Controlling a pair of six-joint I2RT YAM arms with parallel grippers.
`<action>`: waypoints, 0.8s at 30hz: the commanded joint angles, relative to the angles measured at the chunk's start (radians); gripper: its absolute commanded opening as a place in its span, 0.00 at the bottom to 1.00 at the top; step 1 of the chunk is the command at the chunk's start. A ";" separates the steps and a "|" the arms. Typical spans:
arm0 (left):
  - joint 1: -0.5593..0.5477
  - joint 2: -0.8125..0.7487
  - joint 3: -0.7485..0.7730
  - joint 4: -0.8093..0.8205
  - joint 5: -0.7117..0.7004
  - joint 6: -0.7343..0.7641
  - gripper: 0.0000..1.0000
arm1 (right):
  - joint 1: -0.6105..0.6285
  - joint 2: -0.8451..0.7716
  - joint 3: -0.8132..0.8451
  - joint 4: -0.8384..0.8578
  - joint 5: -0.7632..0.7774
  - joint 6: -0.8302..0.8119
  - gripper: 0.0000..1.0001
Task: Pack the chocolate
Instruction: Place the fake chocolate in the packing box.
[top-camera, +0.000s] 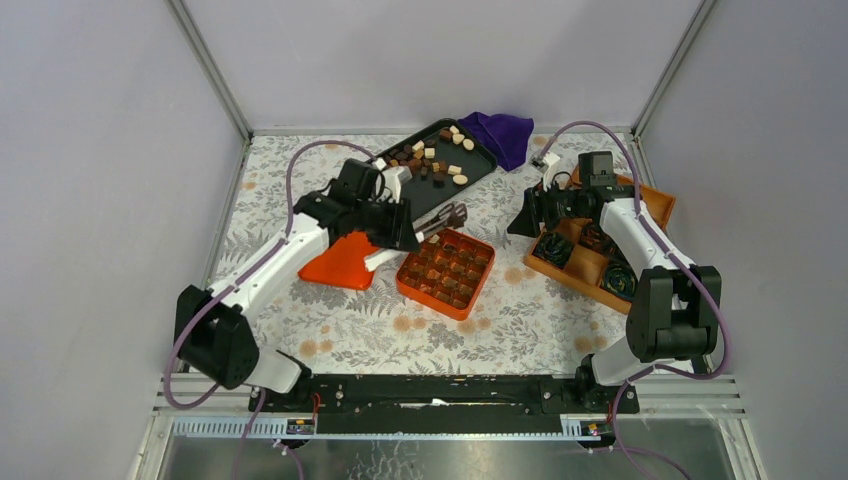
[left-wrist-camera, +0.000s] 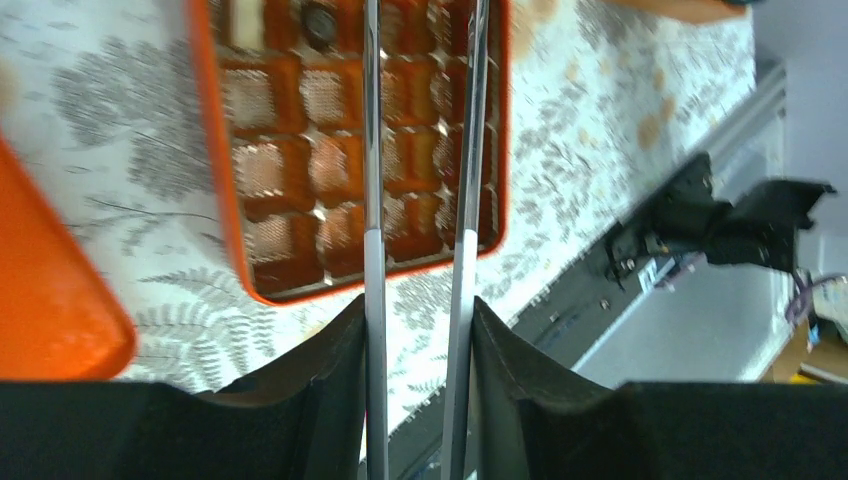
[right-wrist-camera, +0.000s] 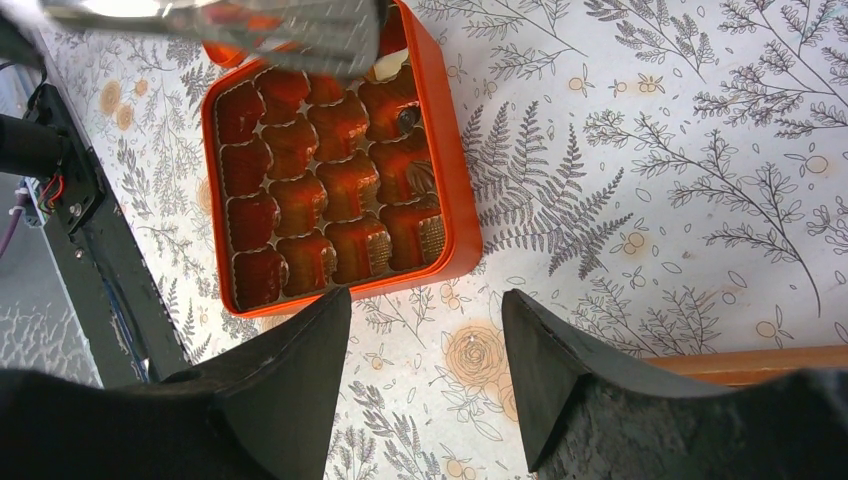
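Note:
Chocolate pieces (top-camera: 440, 158), brown and cream, lie loose on a black tray (top-camera: 470, 172) at the back. An orange compartment box (top-camera: 447, 272) sits mid-table; a dark piece (right-wrist-camera: 408, 120) and a cream piece (right-wrist-camera: 390, 68) rest in its cells. My left gripper (left-wrist-camera: 418, 305) is shut on metal tongs (left-wrist-camera: 373, 200), whose two arms reach out over the box (left-wrist-camera: 215, 180). The tong tips (right-wrist-camera: 300, 25) hover at the box's far edge; whether they hold a piece I cannot tell. My right gripper (right-wrist-camera: 425, 300) stands open over bare tablecloth beside the box (right-wrist-camera: 455, 200), nothing between its fingers.
An orange lid (top-camera: 340, 265) lies left of the box, under the left arm. A wooden divided tray (top-camera: 585, 268) with dark crinkled rolls (top-camera: 555, 250) stands at the right, under the right arm. A purple cloth (top-camera: 500, 135) lies behind the black tray. Walls enclose the table.

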 joint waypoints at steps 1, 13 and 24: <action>-0.059 -0.096 -0.075 0.123 0.079 -0.058 0.15 | -0.004 -0.010 -0.008 0.015 -0.024 0.004 0.65; -0.207 -0.111 -0.159 0.195 -0.012 -0.146 0.22 | -0.004 -0.016 -0.022 0.023 -0.031 0.011 0.65; -0.252 -0.052 -0.146 0.214 -0.055 -0.152 0.27 | -0.005 -0.039 -0.045 0.030 -0.024 0.008 0.65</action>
